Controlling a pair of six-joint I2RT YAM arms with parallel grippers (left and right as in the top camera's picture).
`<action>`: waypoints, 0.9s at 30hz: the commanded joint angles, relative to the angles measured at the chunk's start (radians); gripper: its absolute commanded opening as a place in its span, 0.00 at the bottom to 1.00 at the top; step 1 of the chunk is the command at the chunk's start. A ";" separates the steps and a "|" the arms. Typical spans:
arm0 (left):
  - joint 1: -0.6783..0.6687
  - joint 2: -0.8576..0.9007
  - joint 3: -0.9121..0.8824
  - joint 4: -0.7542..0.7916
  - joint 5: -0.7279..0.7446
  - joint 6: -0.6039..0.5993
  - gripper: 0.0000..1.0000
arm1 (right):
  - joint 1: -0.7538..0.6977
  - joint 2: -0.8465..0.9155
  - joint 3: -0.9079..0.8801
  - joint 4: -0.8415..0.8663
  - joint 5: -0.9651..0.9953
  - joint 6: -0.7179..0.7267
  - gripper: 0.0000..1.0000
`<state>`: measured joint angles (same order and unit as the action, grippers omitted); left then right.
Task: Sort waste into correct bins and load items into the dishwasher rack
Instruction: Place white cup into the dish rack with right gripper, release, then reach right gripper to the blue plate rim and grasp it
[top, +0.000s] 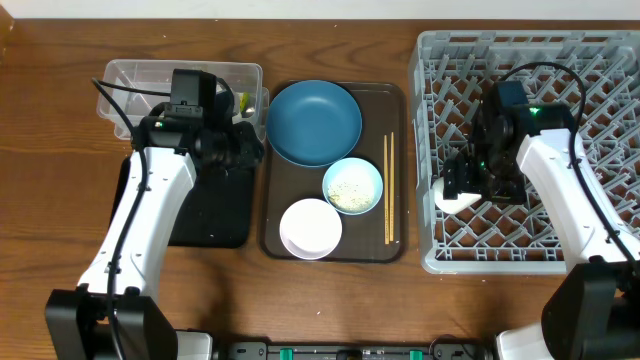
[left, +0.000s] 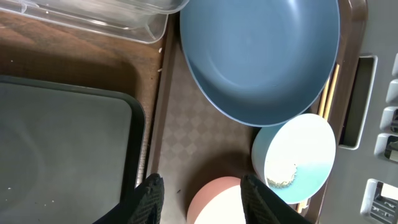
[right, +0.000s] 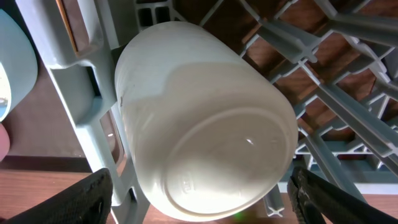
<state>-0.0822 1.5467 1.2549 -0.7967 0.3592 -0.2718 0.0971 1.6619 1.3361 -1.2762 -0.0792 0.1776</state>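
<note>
- Loading is the step in hand: right of the brown tray (top: 370, 240), the right gripper (right: 200, 183) hangs inside the rack (top: 428, 120). It is over a pale cup (right: 205, 124) that lies tilted, base showing, on the side of the rack nearest the tray.
- Its fingers stand wide on either side of the cup and do not seem to press it; I judge the cup set down.
- The left gripper (left: 202, 196) hovers over the tray's left edge, fingers partly apart with nothing between them.
- On the tray wait the blue plate (top: 314, 122), the light-blue bowl (top: 352, 186) with rice in it, the white bowl (top: 310, 228), and the chopsticks (top: 389, 190) along its right side.
- The next move probably calls for lifting the right arm straight up, clear of the pegs, then crossing to the tray.
- Rack walls and pegs crowd the right fingers.
- The tray's raised rim, with the clear tub (top: 120, 80) and black tray (top: 215, 215) just left of it, hems in the left arm.
- The dishes sit close together, leaving little room for fingers.
</note>
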 joint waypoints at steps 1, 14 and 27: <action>-0.002 0.002 0.005 -0.003 -0.013 0.010 0.43 | 0.007 -0.031 0.055 -0.007 -0.023 -0.002 0.88; -0.002 0.002 0.005 -0.003 -0.013 0.010 0.44 | 0.059 -0.164 0.208 0.084 -0.166 -0.018 0.83; -0.002 0.002 0.005 -0.003 -0.013 0.010 0.44 | 0.272 0.000 0.206 0.391 -0.103 0.118 0.75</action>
<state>-0.0822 1.5467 1.2549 -0.7967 0.3588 -0.2718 0.3347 1.6051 1.5356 -0.9295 -0.2039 0.2279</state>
